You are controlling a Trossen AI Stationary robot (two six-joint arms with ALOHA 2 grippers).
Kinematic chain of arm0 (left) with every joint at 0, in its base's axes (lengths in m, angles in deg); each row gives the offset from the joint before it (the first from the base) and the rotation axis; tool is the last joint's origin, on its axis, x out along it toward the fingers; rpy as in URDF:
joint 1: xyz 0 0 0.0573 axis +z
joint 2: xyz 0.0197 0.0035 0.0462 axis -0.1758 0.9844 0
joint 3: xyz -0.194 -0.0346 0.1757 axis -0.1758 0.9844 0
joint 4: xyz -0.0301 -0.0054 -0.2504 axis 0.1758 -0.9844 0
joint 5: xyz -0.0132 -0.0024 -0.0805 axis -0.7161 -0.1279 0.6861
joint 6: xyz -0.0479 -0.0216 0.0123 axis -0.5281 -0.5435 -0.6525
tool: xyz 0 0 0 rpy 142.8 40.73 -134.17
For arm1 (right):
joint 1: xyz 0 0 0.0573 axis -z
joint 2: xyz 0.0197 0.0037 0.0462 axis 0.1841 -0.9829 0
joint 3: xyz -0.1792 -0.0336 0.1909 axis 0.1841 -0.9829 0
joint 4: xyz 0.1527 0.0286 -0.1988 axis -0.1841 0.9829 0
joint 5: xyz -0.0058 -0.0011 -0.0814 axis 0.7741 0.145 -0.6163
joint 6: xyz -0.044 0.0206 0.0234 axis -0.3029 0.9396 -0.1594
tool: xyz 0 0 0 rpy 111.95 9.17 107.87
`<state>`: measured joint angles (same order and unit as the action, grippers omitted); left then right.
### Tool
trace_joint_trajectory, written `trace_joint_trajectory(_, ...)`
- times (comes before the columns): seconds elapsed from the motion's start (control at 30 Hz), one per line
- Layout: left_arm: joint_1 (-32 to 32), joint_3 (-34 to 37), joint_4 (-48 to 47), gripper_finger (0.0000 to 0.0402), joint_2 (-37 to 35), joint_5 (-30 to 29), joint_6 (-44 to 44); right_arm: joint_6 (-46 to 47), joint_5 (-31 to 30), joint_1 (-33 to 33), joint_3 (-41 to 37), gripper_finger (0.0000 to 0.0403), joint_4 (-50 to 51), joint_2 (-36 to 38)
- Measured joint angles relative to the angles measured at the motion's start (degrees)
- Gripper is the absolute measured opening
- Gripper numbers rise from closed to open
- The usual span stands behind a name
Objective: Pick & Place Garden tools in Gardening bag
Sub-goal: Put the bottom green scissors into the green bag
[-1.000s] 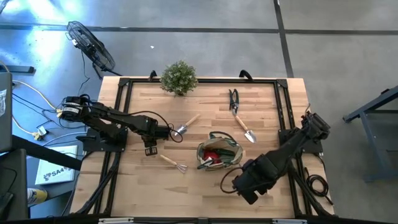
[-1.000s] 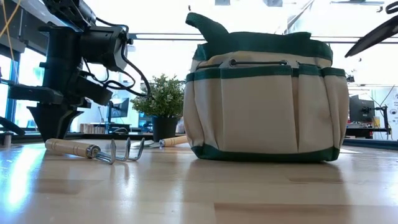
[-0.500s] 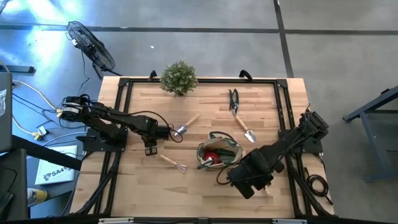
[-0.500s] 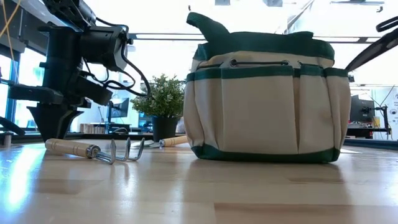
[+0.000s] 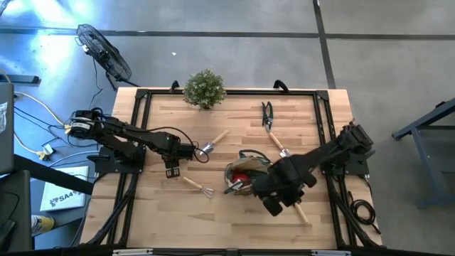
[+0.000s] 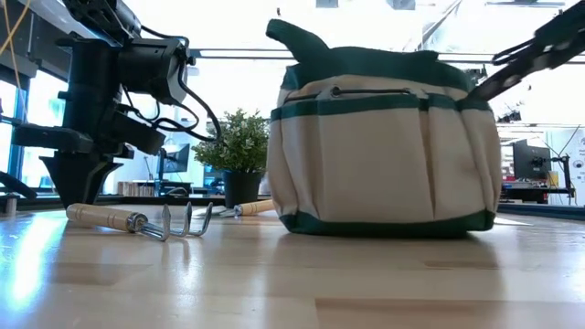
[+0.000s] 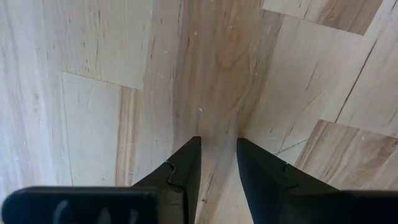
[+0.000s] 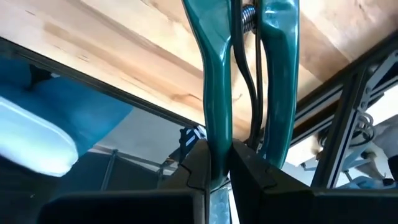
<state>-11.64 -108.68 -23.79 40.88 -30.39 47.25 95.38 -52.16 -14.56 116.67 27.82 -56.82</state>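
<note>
Two green handles of the pruners [image 8: 249,81] are filling my right wrist view, and my right gripper [image 8: 219,163] is pinching one of them between nearly closed fingers, so the tool is hanging from that single handle. I am holding it this way, I judge, so it can drop nose-first into the gardening bag [image 5: 249,176]. From above, the right gripper [image 5: 274,190] is hovering just beside the bag's near rim, with the arm reaching in from the desk's right edge. The bag is sitting upright near the middle of the desk [image 5: 234,227], its round mouth open, and something red is already showing inside.

Several tools are waiting outside the bag. A small wooden-handled rake [image 5: 197,186] is lying just left of it. A wooden-handled trowel [image 5: 212,143] is lying farther back and left, and my left gripper [image 5: 192,151] is resting low beside the small rake's handle end, fingers only narrowly apart and holding nothing. Dark snips [image 5: 266,114] are lying toward the far right, and another wooden handle [image 5: 276,141] is poking out behind the right arm. A potted plant [image 5: 205,88] is standing at the far edge.
</note>
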Motion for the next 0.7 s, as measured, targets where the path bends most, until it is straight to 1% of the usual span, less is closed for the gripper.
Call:
trace_joint_trajectory(0.13,0.0,0.0,0.0,0.0100,0.0,0.0,0.0,-2.9,3.3,2.2,0.0,0.0026,-0.1,0.0)
trace_joint_trajectory(0.23,0.0,0.0,0.0,0.0100,0.0,0.0,0.0,-3.2,5.9,2.9,0.0,0.0026,-0.1,0.0)
trace_joint_trajectory(0.43,0.0,0.0,0.0,0.0100,0.0,0.0,0.0,1.1,13.5,1.2,0.0,0.0026,-0.1,0.0)
trace_joint_trajectory(0.53,0.0,0.0,0.0,0.0100,0.0,0.0,0.0,2.4,14.7,0.2,0.0,0.0026,-0.1,0.0)
trace_joint_trajectory(0.7,0.0,0.0,0.0,0.0100,0.0,0.0,0.2,2.5,14.7,0.3,0.0,0.0026,-0.1,0.0)
